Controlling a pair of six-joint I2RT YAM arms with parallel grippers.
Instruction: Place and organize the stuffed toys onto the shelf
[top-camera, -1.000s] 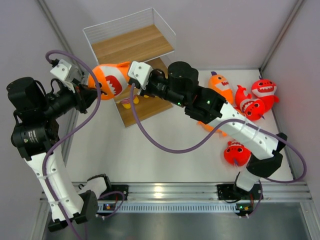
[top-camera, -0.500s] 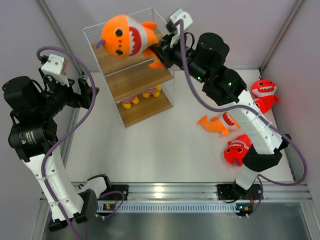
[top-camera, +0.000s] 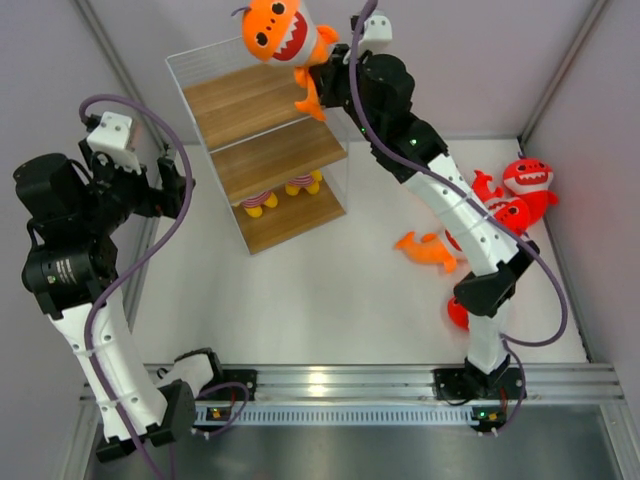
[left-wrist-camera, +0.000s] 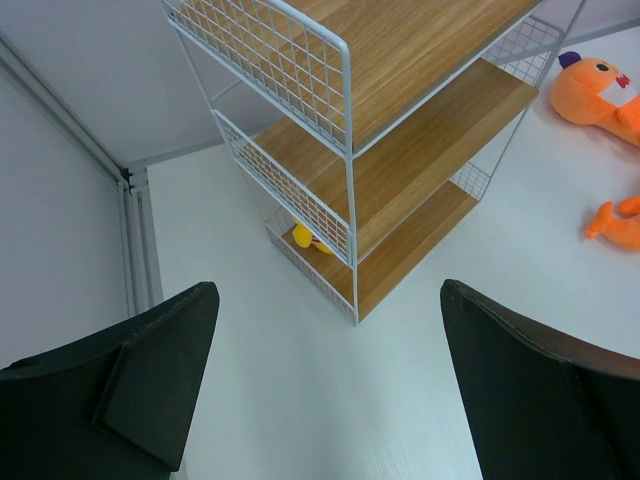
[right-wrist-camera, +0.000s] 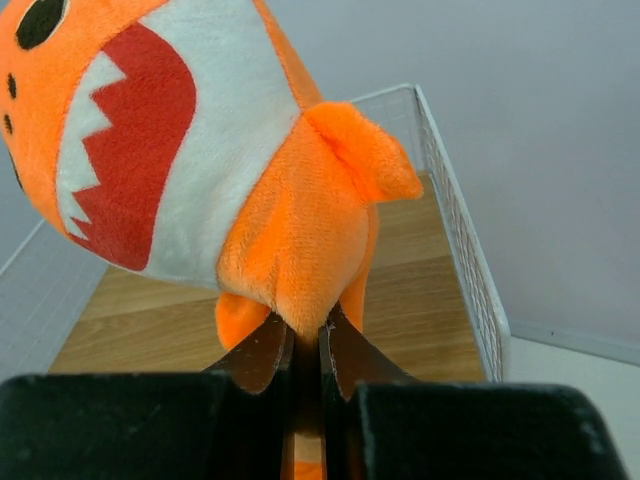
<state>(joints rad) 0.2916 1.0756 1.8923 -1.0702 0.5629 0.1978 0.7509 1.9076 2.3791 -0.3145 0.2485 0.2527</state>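
Overhead view, wrist close-ups (shelf (top-camera: 240, 100) shared)

No text, label, brand, number or sign can be read in any of the three views; no printed marking is made out on any surface shown.

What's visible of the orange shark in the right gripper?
The orange shark is fuzzy orange plush with a white face and belly panel, a red mouth edged with jagged white teeth, black eyes and an orange side fin. The right gripper is shut on its lower end, and nothing else appears to touch it. It is held up, head away from the gripper, above the top board of the shelf, near the wire rail. Its back is hidden.
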